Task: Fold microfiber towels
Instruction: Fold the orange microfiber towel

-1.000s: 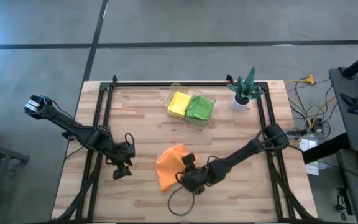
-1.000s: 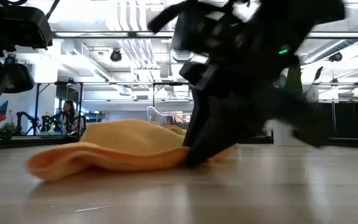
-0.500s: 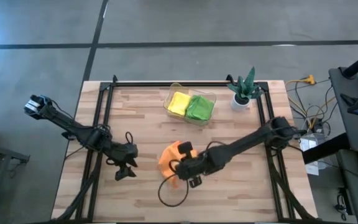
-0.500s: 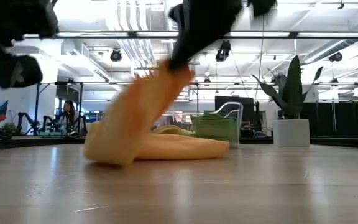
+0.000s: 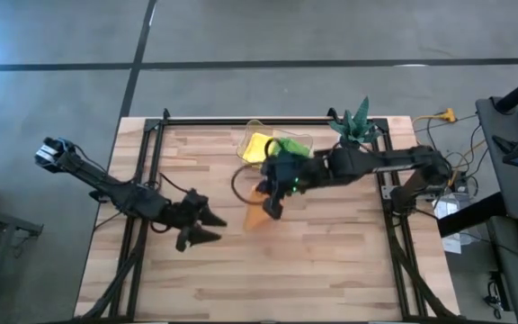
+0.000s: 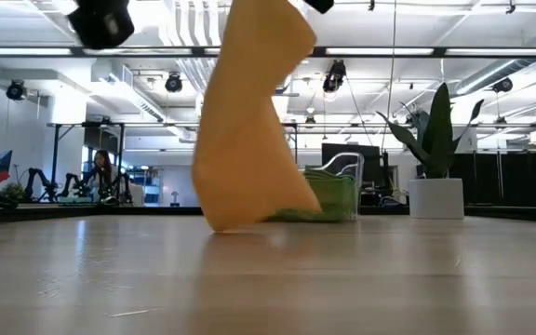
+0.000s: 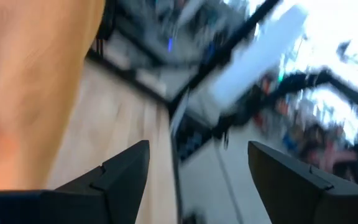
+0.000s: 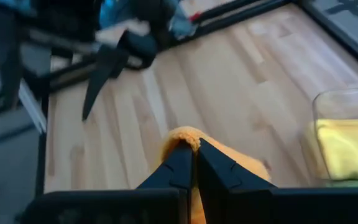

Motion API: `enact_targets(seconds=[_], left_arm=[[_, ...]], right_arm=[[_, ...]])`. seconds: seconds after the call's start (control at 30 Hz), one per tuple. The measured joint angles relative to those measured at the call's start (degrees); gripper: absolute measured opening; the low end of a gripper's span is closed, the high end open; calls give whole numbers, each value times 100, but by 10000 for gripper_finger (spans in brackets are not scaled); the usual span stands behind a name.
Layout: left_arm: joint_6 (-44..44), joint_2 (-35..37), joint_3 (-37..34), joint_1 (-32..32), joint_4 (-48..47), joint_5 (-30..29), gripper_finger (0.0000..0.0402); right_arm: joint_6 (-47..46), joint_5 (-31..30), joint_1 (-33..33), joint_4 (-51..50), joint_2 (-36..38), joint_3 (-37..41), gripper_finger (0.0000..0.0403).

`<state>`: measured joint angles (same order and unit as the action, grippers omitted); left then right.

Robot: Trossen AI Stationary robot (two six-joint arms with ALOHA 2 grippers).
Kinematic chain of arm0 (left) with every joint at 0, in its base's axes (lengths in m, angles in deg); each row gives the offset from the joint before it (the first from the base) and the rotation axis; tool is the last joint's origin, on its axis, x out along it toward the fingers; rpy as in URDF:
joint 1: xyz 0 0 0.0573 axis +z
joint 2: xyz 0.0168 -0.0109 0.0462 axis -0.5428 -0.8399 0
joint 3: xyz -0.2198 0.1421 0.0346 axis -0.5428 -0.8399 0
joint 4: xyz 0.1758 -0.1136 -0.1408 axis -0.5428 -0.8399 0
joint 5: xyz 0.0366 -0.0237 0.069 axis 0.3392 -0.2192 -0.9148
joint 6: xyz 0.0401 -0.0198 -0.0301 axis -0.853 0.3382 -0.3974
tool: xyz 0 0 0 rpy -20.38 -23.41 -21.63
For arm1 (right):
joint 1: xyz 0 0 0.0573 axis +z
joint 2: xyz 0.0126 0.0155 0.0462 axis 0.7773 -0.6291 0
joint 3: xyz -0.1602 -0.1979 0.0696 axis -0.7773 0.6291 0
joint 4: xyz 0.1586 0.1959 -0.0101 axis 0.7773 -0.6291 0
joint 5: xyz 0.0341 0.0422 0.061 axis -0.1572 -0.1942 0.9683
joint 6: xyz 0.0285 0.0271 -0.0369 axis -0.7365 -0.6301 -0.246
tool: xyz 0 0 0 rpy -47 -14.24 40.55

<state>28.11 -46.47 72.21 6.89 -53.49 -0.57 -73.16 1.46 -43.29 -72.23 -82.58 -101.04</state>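
Note:
An orange microfiber towel (image 6: 249, 121) hangs from my right gripper (image 8: 191, 149), which is shut on it high above the table's middle (image 5: 271, 207). The towel's lower end (image 6: 223, 223) touches the table. A yellow towel (image 5: 259, 146) and a green towel (image 5: 297, 144) lie in a clear container (image 5: 246, 137) at the far middle. My left gripper (image 5: 212, 227) stands open and level to the left of the hanging towel, its fingers (image 7: 126, 171) pointing toward the table's right, with nothing between them. My right gripper pinches the orange towel's top, a rounded fold or bunched edge (image 8: 182, 134), between its two shut fingers. The fingers slant down from the table's right side. The towel hangs slack and long below them (image 6: 245, 158).
A spiky green plant in a white pot (image 5: 353, 126) stands at the far right corner. Black frame rails (image 5: 147, 180) run along the table's left, right and far sides. Bare wood lies toward the near edge (image 5: 268, 279).
My right gripper has risen steeply and gone toward the far edge with the orange towel. The towel, which lay bunched on the table, now hangs long below the fingers. My left gripper has tipped up to level and risen a good way.

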Motion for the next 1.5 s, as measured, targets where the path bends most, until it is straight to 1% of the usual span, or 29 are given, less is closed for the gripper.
enact_targets(seconds=[0.07,0.17,0.27,0.4,0.47,0.57,0.6,0.63,0.7,0.77,0.83,0.93,1.0,1.1,1.13,1.17,1.23,1.33,1.43,1.5], left_arm=[[-129,2,5,50,411,-215,256],[-280,2,67,146,876,-383,256],[-287,2,221,256,912,-473,256],[-237,-32,349,390,930,-509,256],[-219,-46,380,453,955,-568,256],[-119,-87,415,556,986,-750,256],[-324,-101,465,578,915,-773,256],[-751,-133,550,578,805,-791,255],[-2012,-237,829,510,197,-1004,251],[-3152,-431,1195,336,-711,-1554,244],[-3968,-717,1590,260,-1411,-2223,237],[-4939,-1228,2031,268,-1706,-2936,230],[-5220,-1594,2307,266,-1666,-3486,228],[-5665,-2147,2748,263,-1621,-5027,228],[-5947,-2325,2884,267,-1617,-5413,228],[-6237,-2500,2994,284,-1567,-5648,228],[-6709,-2836,3152,322,-1393,-5916,228],[-7161,-3233,3290,343,-867,-5934,228],[-7810,-3560,3342,366,-55,-6010,228],[-8376,-3760,3367,393,643,-6241,228]], right_arm=[[-206,-74,-82,-103,-4,-264,9],[-619,-332,-157,-341,-60,-680,9],[-1085,-852,-177,-672,-155,-1109,9],[-1274,-1568,-177,-877,-307,-1569,9],[-1285,-1781,-177,-872,-380,-1766,9],[-1258,-1944,-190,-861,-519,-2061,9],[-1244,-1968,-190,-856,-565,-2159,9],[-1240,-1984,-194,-854,-600,-2254,9],[-1213,-1989,-211,-868,-656,-2411,9],[-1215,-1991,-246,-859,-689,-2534,9],[-1226,-1990,-298,-861,-693,-2595,9],[-1242,-1990,-390,-865,-691,-2642,9],[-1293,-1989,-439,-866,-691,-2703,9],[-1338,-1990,-484,-847,-688,-2802,9],[-1346,-1990,-514,-849,-686,-2834,9],[-1348,-1990,-518,-850,-686,-2866,9],[-1352,-1988,-557,-827,-686,-2887,9],[-1353,-1986,-607,-671,-686,-2887,9],[-1357,-1959,-623,-553,-686,-2887,9],[-1361,-1946,-619,-550,-686,-2887,9]])
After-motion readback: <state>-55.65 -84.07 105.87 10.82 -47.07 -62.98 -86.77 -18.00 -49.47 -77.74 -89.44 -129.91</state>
